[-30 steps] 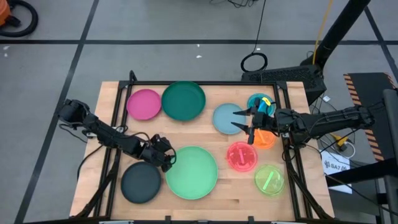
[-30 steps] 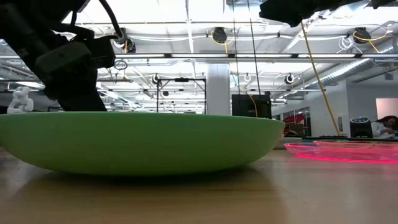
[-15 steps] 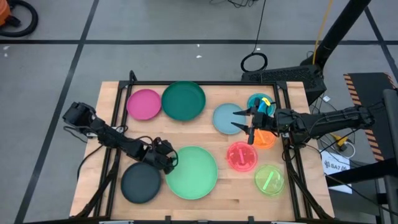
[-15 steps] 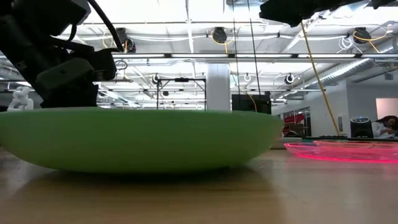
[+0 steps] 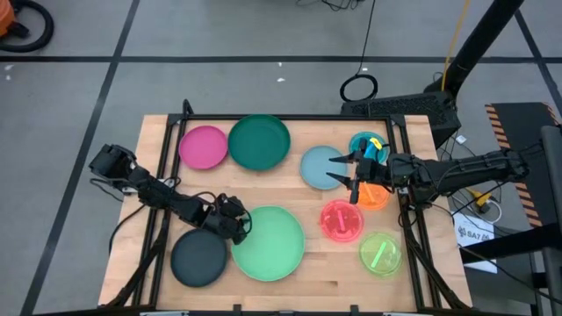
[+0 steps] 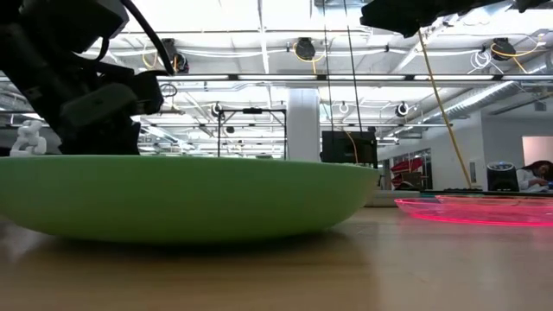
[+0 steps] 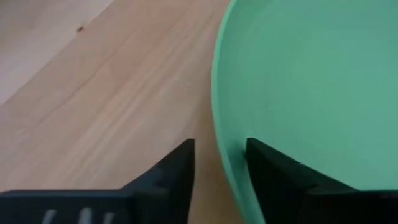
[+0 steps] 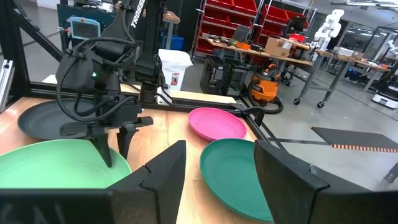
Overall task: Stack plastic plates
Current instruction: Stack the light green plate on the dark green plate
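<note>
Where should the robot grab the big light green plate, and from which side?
On its thin raised rim, from the black plate's side: the left gripper already straddles the light green plate's edge there. The plate is too wide to span.

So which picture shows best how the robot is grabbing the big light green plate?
The left wrist view: the left gripper has one finger on each side of the light green plate rim. The high view shows it small; the low view hides the fingers.

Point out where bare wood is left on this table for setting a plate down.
The widest bare patch lies mid-table, bordered by the dark green plate, pale blue plate and light green plate. A smaller strip runs between the magenta plate and the left gripper. The right side is crowded with small plates.
</note>
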`<action>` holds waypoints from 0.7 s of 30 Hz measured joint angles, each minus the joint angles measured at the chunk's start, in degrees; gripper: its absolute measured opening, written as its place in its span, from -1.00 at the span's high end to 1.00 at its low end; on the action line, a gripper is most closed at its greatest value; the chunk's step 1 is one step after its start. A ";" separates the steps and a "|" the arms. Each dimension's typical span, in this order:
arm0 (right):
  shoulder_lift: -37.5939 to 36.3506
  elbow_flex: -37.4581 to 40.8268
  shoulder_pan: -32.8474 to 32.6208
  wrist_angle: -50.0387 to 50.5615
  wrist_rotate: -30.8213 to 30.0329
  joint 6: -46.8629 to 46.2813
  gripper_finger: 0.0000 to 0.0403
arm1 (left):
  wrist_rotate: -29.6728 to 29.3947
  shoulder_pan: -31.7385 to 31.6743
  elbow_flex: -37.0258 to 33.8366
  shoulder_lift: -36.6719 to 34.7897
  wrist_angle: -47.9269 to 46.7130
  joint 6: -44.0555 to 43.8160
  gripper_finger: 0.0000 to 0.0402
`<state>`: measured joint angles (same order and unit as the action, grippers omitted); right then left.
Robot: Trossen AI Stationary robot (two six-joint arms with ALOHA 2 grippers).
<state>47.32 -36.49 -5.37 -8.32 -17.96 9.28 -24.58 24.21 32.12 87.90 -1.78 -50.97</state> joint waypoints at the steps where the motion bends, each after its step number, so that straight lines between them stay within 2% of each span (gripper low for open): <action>1: 0.01 0.00 0.00 0.01 0.00 0.00 0.09 | -0.05 -0.02 0.00 -0.01 -0.13 -0.51 0.35; 12: -0.01 0.00 0.00 0.02 0.00 0.00 0.09 | -0.98 -0.05 0.09 -0.15 -0.87 -5.70 0.85; 21: -0.01 0.00 0.00 0.02 0.00 0.02 0.09 | -0.96 -1.22 0.13 -0.15 -0.75 -7.27 0.93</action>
<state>47.31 -36.49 -5.37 -8.29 -17.96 9.30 -25.54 22.99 32.25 87.74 -2.53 -58.23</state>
